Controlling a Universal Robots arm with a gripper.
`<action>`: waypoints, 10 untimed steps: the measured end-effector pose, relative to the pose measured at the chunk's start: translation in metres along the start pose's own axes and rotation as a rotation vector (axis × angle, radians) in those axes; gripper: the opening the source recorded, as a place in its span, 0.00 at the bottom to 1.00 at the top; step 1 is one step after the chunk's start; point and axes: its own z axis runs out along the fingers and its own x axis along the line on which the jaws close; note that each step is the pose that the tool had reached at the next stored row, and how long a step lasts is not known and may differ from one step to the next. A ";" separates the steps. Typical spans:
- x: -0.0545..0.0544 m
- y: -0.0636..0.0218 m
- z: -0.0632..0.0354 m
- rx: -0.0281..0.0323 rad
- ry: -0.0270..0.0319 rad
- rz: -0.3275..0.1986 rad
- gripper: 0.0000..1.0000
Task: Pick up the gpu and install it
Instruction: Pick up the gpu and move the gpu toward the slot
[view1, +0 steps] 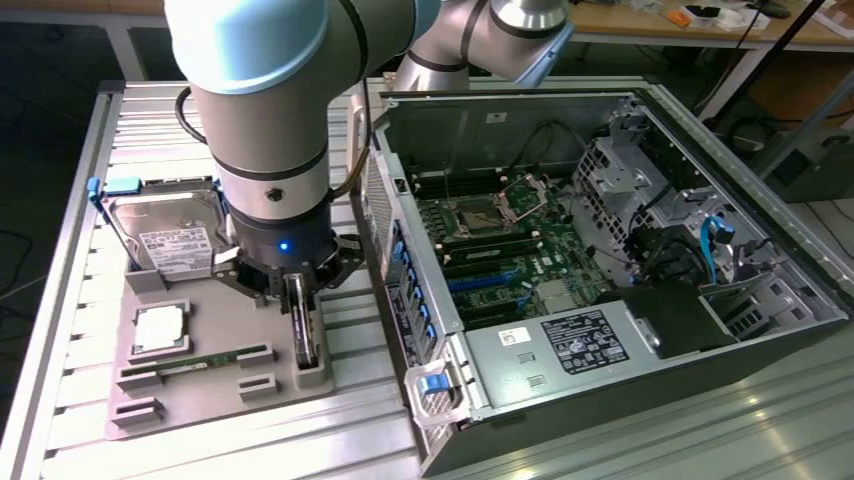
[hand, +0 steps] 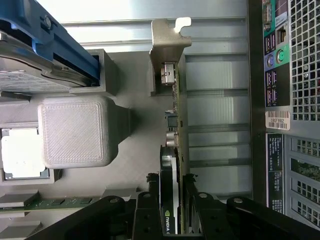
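Edgewise, the Nvidia-logoed gpu (hand: 169, 160) stands straddled by the claw (hand: 171, 181).

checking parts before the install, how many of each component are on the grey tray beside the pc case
hard drive: 1
cpu: 1
ram stick: 1
gpu: 1
total: 4
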 end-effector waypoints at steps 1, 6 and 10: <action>0.000 0.0000 0.0000 0.0000 0.0000 0.000 0.32; 0.000 0.0000 0.0001 0.0000 0.0000 0.000 0.32; -0.001 0.0000 0.0001 0.0000 0.0000 0.000 0.32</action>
